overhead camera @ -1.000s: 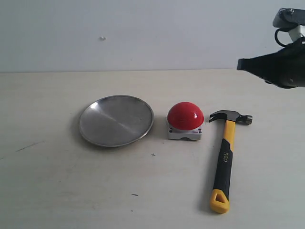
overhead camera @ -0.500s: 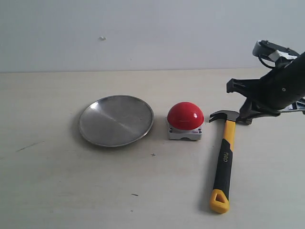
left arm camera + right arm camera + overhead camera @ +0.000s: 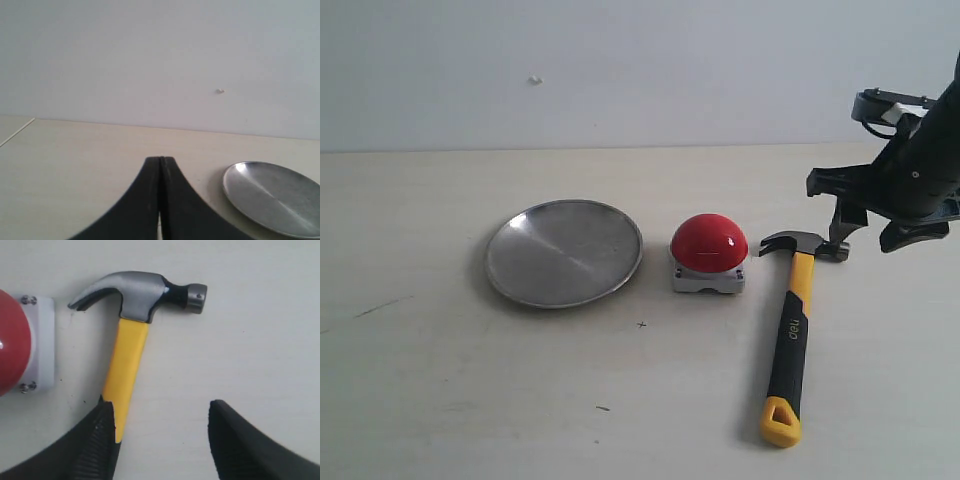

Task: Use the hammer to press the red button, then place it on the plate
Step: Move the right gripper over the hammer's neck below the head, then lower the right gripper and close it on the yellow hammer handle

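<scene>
The hammer [image 3: 793,320] lies flat on the table, dark head [image 3: 804,244] away from me, yellow looped end toward the front edge. The red button [image 3: 709,243] on its grey-white base sits just left of the head. The silver plate [image 3: 564,252] lies further left. My right gripper [image 3: 873,232] hangs open just right of the hammer head, holding nothing. In the right wrist view the hammer [image 3: 135,315] and the button [image 3: 14,342] show beyond the open right gripper [image 3: 160,412]. My left gripper [image 3: 161,161] is shut and empty, the plate [image 3: 272,197] beside it.
A pale wooden table [image 3: 440,400] carries everything, with a plain white wall [image 3: 620,70] behind it. A few small dark specks mark the table in front of the button.
The right arm has come down from the upper right corner to beside the hammer head and its fingers have spread. Hammer, button and plate have not moved.
</scene>
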`<state>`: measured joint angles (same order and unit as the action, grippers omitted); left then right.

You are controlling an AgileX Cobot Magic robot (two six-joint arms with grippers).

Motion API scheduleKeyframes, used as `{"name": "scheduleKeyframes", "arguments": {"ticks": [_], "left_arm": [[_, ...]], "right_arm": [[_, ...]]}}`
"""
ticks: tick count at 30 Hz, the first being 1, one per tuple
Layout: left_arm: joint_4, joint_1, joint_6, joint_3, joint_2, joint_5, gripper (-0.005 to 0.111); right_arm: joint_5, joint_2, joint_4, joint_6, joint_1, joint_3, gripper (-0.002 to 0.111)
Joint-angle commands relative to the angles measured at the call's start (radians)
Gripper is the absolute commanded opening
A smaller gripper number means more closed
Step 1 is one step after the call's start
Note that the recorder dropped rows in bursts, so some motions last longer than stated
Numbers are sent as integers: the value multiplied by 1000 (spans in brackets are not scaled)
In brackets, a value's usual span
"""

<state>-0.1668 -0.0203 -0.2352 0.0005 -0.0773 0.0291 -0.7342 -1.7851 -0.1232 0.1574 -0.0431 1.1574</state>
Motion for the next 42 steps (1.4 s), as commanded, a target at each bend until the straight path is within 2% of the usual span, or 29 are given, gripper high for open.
{"name": "scheduleKeyframes", "arguments": {"ticks": [1,7,10,16,26,33,42], "left_arm": [[-5,1,-4,-1,5,0,0],[-5,1,-4,-1,5,0,0],[-5,1,-4,-1,5,0,0],[-5,1,-4,-1,5,0,0],[-5,1,-4,-1,5,0,0],[-5,1,-4,-1,5,0,0],[-5,1,-4,-1,5,0,0]], "right_arm": [[-56,-53,49,4,-3,25,55],[-32,-64,2,19,-3,25,54],[4,-64,-50,28,4,27,59],[5,-93,68,194,40,64,60],[-44,-209,77,264,113,189,62],[-90,-259,148,368,113,222,61],[-56,-295,123,366,113,222,61]]}}
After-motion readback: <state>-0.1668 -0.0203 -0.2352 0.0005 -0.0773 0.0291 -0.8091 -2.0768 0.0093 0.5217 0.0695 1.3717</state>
